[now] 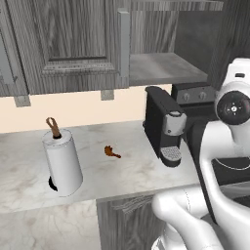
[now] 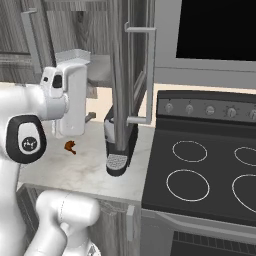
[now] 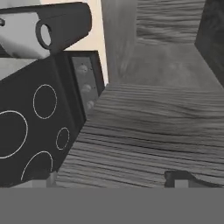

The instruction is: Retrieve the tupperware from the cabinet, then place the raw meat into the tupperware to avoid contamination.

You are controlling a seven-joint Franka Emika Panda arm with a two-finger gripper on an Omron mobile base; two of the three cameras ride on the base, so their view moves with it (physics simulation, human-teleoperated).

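Observation:
The cabinet (image 1: 73, 44) hangs over the counter with one door swung open, and its grey inner shelf (image 1: 166, 68) shows bare wood. In the hand view my gripper (image 3: 113, 181) is open, its two dark fingertips (image 3: 183, 177) far apart with nothing between them, close over the cabinet's wood-grain surface (image 3: 166, 122). The raw meat (image 1: 111, 152), a tiny brown-orange piece, lies on the marble counter between the towel roll and the coffee machine; it also shows beside my arm as the raw meat (image 2: 70, 146). The tupperware is out of view.
A white paper-towel roll (image 1: 62, 163) on a holder stands at the counter's left. A black coffee machine (image 1: 166, 124) stands below the open cabinet. The open door's edge and bar handle (image 2: 144, 75) jut out beside the black stove (image 2: 210, 165).

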